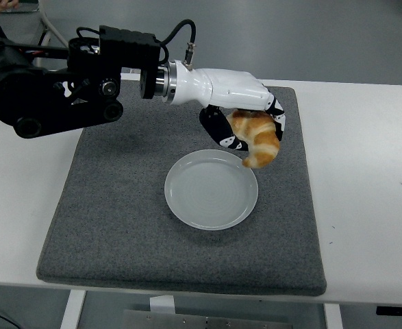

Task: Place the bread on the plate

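The left arm [57, 96] reaches in from nine o'clock, black and bulky, crossing the far part of the table and ending in a white-shelled left hand [238, 110] over the grey felt mat [118, 205]. The fingers [221, 131] are curled around a croissant [257, 139], black-and-white fingertips wrapping it from the left and from the right, so the pastry is pinched in the hand and hangs below the palm with its lower tip pointing down.

The croissant is golden brown and curved, held in the air at about one o'clock from the centre of the plate [211, 189], its lower tip over the plate's far right rim. Whether that tip touches the rim cannot be told from this view.

The plate is round, pale grey-white and sits on the mat a little right of the mat's middle. The mat lies on the white table [365, 178], which shows bare at three o'clock and nine o'clock of the mat.
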You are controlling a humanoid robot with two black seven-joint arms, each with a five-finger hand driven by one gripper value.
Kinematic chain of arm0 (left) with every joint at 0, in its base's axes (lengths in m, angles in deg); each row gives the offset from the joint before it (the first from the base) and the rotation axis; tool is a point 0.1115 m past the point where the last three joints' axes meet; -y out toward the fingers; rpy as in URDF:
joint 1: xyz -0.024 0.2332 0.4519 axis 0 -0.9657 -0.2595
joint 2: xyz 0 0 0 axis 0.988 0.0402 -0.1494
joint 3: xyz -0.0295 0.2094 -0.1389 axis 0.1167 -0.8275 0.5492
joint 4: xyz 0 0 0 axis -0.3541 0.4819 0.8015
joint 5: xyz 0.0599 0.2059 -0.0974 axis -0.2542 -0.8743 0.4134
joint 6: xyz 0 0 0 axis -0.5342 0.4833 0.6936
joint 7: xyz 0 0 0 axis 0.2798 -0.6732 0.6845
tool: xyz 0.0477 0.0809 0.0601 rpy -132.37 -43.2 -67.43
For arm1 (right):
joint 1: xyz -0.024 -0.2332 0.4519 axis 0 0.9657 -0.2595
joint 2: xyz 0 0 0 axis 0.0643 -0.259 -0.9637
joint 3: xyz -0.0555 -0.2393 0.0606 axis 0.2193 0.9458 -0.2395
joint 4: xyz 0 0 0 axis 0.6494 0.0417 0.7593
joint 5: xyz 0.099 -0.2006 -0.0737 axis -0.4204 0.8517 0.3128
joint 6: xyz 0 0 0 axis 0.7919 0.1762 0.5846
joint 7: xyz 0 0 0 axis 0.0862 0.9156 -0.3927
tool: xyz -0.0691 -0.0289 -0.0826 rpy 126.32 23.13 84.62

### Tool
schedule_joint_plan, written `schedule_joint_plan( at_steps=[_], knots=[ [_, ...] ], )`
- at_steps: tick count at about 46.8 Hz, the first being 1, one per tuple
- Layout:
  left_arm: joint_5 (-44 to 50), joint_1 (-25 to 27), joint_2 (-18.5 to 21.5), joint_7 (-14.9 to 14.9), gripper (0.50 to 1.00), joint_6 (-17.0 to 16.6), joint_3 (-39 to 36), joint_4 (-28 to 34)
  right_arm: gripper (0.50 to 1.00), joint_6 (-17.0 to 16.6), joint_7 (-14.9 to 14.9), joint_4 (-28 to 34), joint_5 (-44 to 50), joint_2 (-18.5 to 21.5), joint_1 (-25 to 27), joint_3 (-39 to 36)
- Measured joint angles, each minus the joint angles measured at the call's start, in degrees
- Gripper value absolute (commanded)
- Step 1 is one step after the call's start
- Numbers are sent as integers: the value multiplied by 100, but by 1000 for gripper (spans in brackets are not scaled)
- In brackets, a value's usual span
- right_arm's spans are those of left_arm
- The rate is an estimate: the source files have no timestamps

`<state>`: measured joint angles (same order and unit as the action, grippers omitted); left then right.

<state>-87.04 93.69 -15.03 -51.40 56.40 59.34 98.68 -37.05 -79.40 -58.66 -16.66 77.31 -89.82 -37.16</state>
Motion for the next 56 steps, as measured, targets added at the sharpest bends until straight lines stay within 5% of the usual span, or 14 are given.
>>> schedule_joint_plan(
  at_steps=[22, 56],
  knots=[
    [-398, -875, -319, 42, 500, -78, -35, -510, 930, 0, 0, -1, 0, 0, 7, 0],
    [-754, -1223, -431, 64, 500, -68, -411, -691, 930, 0, 1, 0, 0, 0, 2, 0]
  ],
)
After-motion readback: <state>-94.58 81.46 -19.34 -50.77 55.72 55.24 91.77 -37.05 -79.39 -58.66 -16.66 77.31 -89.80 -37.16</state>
